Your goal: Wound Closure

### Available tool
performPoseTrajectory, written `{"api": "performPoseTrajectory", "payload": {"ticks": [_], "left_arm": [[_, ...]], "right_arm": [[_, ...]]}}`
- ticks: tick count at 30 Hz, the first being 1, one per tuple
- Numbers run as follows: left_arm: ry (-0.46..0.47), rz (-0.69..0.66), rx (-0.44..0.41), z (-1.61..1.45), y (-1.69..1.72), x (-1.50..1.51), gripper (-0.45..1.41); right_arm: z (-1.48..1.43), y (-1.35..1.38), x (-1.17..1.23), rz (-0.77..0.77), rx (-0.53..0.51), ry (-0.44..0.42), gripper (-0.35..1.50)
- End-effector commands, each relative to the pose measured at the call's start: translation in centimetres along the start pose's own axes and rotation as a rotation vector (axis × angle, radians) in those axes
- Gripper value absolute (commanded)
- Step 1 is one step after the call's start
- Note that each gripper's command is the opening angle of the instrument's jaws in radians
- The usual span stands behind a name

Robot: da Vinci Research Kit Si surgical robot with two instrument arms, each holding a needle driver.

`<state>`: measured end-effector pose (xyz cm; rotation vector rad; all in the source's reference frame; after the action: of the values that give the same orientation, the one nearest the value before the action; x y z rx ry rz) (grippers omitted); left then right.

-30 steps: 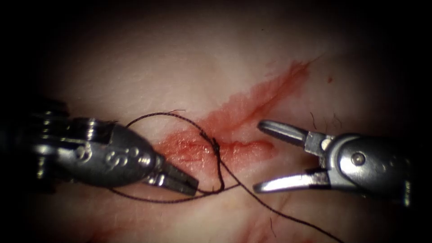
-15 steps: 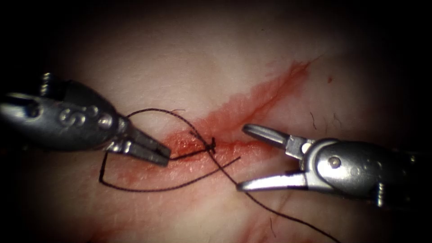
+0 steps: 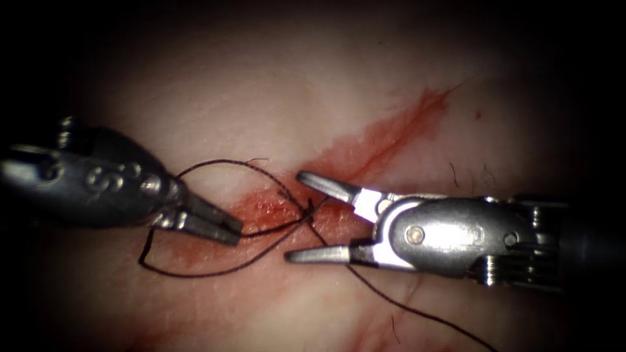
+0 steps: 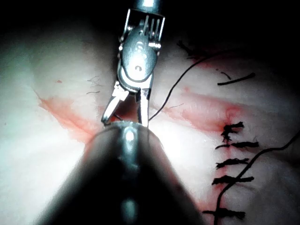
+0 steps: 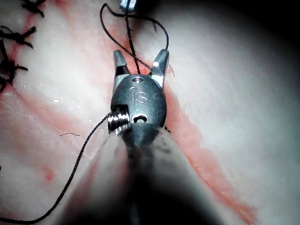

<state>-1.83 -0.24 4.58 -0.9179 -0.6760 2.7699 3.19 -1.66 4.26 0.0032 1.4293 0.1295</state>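
On the tissue (image 3: 261, 85), the red-stained cut (image 3: 391, 130) runs diagonally. A knot (image 3: 306, 208) of dark thread (image 3: 222, 161) sits on the cut, with loops lying to its left. My left tool (image 3: 236, 229) is left of the knot, jaws shut on the thread. My right tool (image 3: 297, 216) comes in from the right with its jaws wide open, one on each side of the knot. In the right wrist view its open jaws (image 5: 140, 58) straddle a strand of thread. Neither tool holds the needle.
Red fluid (image 3: 267, 212) stains the tissue around the knot. A long thread tail (image 3: 391, 301) trails away on the right side. Several finished dark stitches (image 4: 234, 159) show in the left wrist view, and some (image 5: 14, 35) in the right wrist view.
My left tool first drew the thread up and to the left, then held still. My right tool moved left, jaws open, until they straddled the knot.
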Motion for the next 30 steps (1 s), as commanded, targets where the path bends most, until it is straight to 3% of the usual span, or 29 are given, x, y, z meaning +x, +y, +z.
{"api": "performPoseTrajectory", "payload": {"ticks": [1, 8, 11, 12, 17, 19, 21, 24, 26, 28, 30], "left_arm": [[0.0, 0.002, 0.0, 0.07, -0.03, 0.02, -0.45], [-0.006, 0.002, -0.002, 0.09, -0.02, 0.01, -0.45], [-0.016, -0.001, 0.001, 0.11, -0.02, -0.01, -0.45], [-0.019, -0.001, 0.002, 0.12, -0.02, -0.02, -0.45], [-0.019, -0.002, 0.002, 0.12, -0.02, -0.01, -0.45], [-0.019, -0.002, 0.003, 0.12, -0.01, -0.01, -0.45], [-0.019, -0.002, 0.003, 0.12, -0.01, -0.01, -0.45], [-0.019, -0.003, 0.003, 0.12, -0.01, -0.01, -0.45], [-0.019, -0.009, 0.004, 0.13, -0.01, -0.01, -0.45], [-0.019, -0.009, 0.004, 0.13, -0.01, 0.0, -0.45], [-0.019, -0.009, 0.004, 0.13, 0.0, 0.0, -0.45]], "right_arm": [[0.09, 0.05, 0.06, 0.004, -0.002, 0.003, 1.21], [0.01, 0.02, 0.11, 0.006, 0.007, 0.008, 1.23], [-0.2, 0.0, 0.22, 0.115, 0.03, 0.023, 1.23], [-0.34, -0.02, 0.33, 0.246, 0.083, 0.042, 1.25], [-0.43, 0.0, 0.49, 0.387, 0.158, 0.118, 1.26], [-0.39, 0.08, 0.58, 0.439, 0.135, 0.217, 0.93], [-0.34, 0.1, 0.57, 0.441, 0.118, 0.213, 0.93], [-0.09, 0.16, 0.31, 0.357, 0.036, 0.184, 0.96], [-0.05, 0.16, 0.25, 0.328, 0.033, 0.173, 1.01], [0.08, 0.15, 0.03, 0.21, 0.039, 0.065, 1.03], [0.12, 0.16, -0.04, 0.17, 0.042, 0.033, 0.98]]}}
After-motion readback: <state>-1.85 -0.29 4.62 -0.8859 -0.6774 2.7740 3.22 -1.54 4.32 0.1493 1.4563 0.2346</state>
